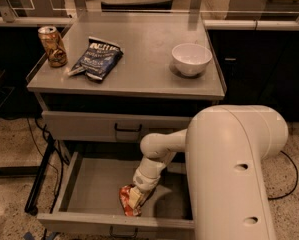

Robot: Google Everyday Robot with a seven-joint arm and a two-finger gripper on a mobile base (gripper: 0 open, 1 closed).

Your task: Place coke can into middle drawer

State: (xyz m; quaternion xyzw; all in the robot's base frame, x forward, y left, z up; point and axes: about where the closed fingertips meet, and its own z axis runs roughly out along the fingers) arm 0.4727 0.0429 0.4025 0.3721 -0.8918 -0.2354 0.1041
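Observation:
The middle drawer [89, 184] is pulled open below the cabinet top, with a plain grey floor. The red coke can [125, 200] lies tilted on the drawer floor near the front wall. My gripper [135, 198] reaches down into the drawer and is shut on the coke can, its pale fingers [134, 196] wrapped over the can's right side. The white arm comes in from the right and hides the drawer's right part.
On the cabinet top stand a brown-gold can [52, 46] at the left, a blue chip bag [96, 58] and a white bowl [191, 59]. The upper drawer front [114, 128] is closed. Cables hang at the cabinet's left side.

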